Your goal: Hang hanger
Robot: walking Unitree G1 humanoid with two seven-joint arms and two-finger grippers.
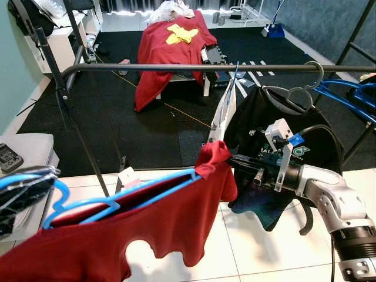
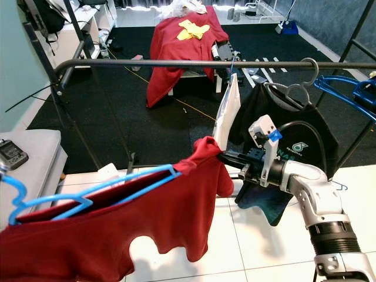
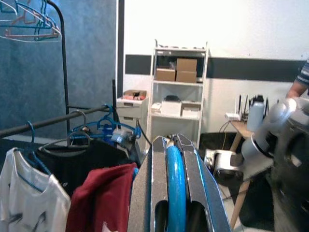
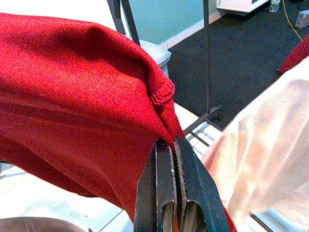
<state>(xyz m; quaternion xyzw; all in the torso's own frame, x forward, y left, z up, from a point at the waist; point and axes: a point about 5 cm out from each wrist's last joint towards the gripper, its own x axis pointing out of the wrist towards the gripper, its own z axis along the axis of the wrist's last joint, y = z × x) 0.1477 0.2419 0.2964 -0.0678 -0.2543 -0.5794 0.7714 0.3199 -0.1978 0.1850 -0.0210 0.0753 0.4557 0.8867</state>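
Note:
A blue hanger [image 1: 117,200] carries a red shirt [image 1: 147,235] low in front of me, tilted up to the right. My left gripper [image 3: 176,159] is shut on the hanger's blue hook end at the lower left. My right gripper [image 1: 226,157] is shut on the red shirt's shoulder tip [image 4: 159,96] at the hanger's raised end. Beyond stands the dark clothes rail [image 1: 205,68], crossing left to right. On it hang a white garment [image 1: 222,114], a black shirt [image 1: 276,135] on a grey hanger and blue hangers [image 1: 346,97].
A table draped in red cloth [image 1: 173,44] stands behind the rail on the black mat. A grey surface [image 2: 29,158] with a small device is at my left. The rack's slanted legs [image 1: 76,117] rise at left. A person's sleeve [image 3: 303,77] shows beside shelves [image 3: 178,96].

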